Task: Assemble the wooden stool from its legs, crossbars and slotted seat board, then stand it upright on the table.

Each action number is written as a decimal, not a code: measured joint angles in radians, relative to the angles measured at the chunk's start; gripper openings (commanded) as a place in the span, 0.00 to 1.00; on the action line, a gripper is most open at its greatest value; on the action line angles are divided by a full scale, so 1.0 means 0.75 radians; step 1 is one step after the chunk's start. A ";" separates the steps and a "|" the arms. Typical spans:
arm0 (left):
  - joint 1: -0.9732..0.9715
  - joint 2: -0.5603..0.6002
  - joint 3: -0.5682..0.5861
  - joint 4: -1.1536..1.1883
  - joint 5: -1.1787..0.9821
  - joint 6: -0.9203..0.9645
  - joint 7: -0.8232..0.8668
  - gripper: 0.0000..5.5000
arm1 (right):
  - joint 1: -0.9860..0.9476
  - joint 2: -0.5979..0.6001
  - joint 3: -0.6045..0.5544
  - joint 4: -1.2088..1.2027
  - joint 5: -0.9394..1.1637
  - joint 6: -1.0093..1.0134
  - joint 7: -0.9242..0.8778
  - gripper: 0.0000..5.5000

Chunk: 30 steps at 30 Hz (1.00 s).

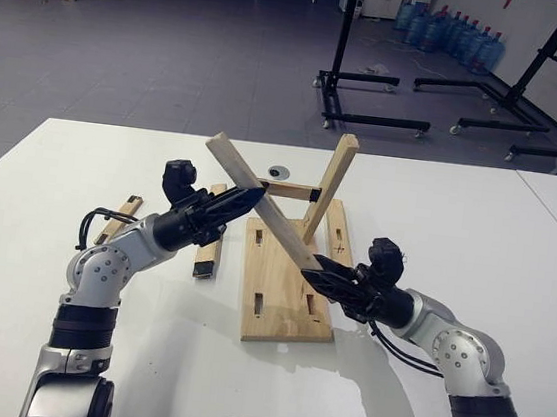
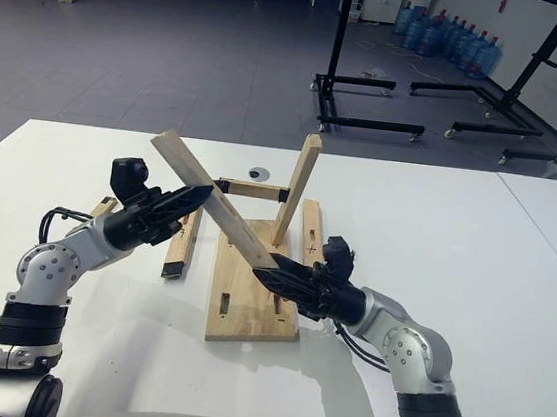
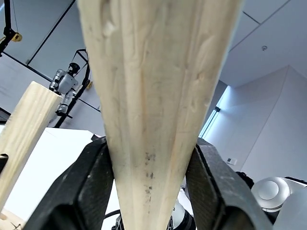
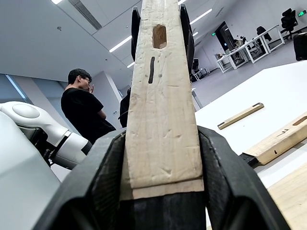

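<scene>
Held leg (image 1: 270,215) was slanted, long axis running from high on the robot's far left down to its near right. Left gripper (image 1: 253,198) had its jaws clamped on it about mid-length. Right gripper (image 1: 318,269) had its jaws clamped on the low end, seen close in the right wrist view. That low end hung over the right side of the seat board (image 1: 272,313), which lay flat on the counter (image 1: 458,219); contact with the board couldn't be told. A crossbar (image 1: 291,190) was joined only to a second leg (image 1: 329,186), which stood tilted with its foot at the board's far end. Right arm was nearer the board's slots, so seating likely turns on dropping that end in line with a slot. Two loose pieces (image 1: 210,246) lay on the counter left of the board.
</scene>
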 measured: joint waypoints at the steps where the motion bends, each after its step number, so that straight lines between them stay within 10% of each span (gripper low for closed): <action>1: 0.000 0.000 0.001 0.002 0.005 -0.005 -0.002 0.37 | 0.000 0.006 0.000 0.003 -0.006 -0.007 0.000 0.37; 9: -0.005 0.000 0.001 0.070 0.123 -0.123 -0.092 0.37 | -0.020 -0.016 0.011 0.005 -0.071 -0.006 -0.058 0.64; 30: -0.413 0.173 -0.176 0.816 0.915 -0.926 -0.380 0.36 | -0.089 -0.122 0.373 0.206 -0.967 -0.523 -0.229 0.65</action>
